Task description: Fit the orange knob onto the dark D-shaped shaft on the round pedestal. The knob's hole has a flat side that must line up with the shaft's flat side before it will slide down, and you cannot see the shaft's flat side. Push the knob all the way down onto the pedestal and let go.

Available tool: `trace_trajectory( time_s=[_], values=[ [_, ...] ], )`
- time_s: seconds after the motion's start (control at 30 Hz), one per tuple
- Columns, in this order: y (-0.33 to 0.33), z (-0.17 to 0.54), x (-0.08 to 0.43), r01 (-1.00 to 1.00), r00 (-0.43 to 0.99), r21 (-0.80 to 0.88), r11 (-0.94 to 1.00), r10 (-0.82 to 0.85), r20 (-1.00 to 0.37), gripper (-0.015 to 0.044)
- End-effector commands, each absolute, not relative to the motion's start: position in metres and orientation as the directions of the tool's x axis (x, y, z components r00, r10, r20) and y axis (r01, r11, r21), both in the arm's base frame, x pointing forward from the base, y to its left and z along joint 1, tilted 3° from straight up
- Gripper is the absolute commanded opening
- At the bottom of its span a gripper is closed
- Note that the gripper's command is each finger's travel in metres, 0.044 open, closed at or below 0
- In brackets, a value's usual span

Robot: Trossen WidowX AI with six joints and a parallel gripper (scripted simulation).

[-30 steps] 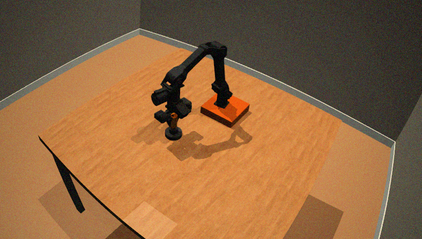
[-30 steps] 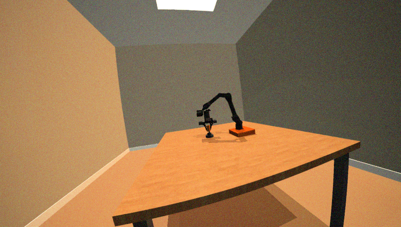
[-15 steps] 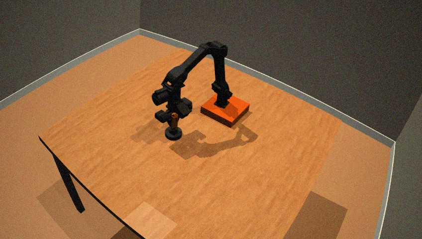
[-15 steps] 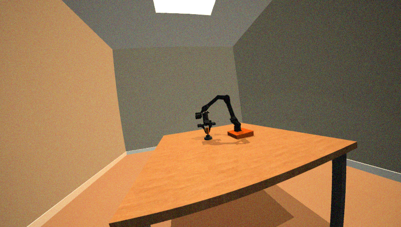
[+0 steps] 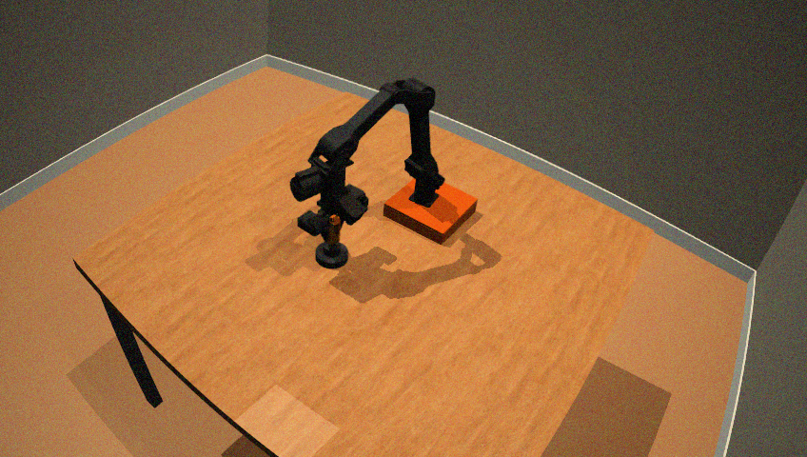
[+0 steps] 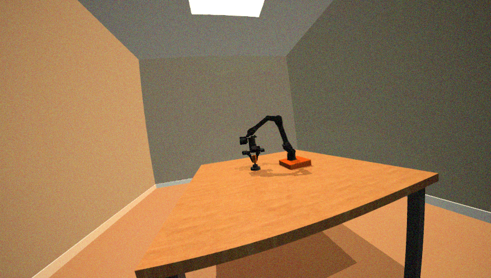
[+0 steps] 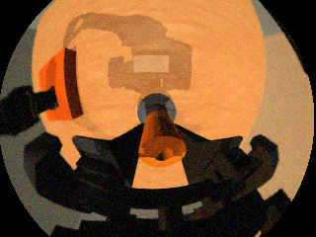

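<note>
The orange knob [image 5: 334, 228] [image 6: 254, 158] [image 7: 162, 130] is upright between the fingers, directly over the round dark pedestal [image 5: 331, 260] [image 6: 255, 168] [image 7: 142, 110]. My gripper [image 5: 334, 233] [image 6: 254, 159] [image 7: 158, 125] points down and is shut on the knob. In the wrist view the knob's round top faces the camera, and a dark part, seemingly the shaft, shows between its lower end and the pedestal. The knob's lower end is above the pedestal's base. Whether the shaft's tip is inside the hole cannot be told. The shaft's flat side is hidden.
The arm's orange base block [image 5: 404, 205] [image 6: 295, 163] [image 7: 59, 89] stands on the wooden table [image 5: 424, 350] [image 6: 241, 202] [image 7: 222, 74], to the right of the pedestal in the top and exterior views. The arm arches above the table, and its shadow lies beside the pedestal.
</note>
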State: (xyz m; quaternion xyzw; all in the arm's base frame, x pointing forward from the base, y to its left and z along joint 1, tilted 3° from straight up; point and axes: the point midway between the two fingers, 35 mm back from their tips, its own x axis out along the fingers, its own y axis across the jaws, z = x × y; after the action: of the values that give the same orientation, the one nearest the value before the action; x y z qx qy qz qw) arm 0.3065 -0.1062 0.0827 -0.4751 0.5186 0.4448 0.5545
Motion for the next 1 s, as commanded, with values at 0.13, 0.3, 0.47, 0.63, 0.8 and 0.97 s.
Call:
trace_trajectory(
  time_s=[0.13,0.3,0.47,0.63,0.8,0.97],
  values=[
    [-0.1073,0.0828,0.3098,-0.997,0.074,-0.074,0.038,0.000,-0.997,0.0000],
    [-0.1075,0.0803,0.3104,-0.997,0.074,-0.074,0.038,0.000,-0.997,0.0000],
    [-0.1070,0.0802,0.3090,-0.997,0.073,-0.073,0.038,0.000,-0.997,0.0000],
    [-0.1064,0.0794,0.3071,-0.997,0.073,-0.073,0.038,0.000,-0.997,0.0000],
    [-0.1053,0.0791,0.3041,-0.997,0.073,-0.073,0.038,0.000,-0.997,0.0000],
    [-0.1053,0.0786,0.3040,-0.997,0.073,-0.073,0.038,0.000,-0.997,0.0000]
  ],
)
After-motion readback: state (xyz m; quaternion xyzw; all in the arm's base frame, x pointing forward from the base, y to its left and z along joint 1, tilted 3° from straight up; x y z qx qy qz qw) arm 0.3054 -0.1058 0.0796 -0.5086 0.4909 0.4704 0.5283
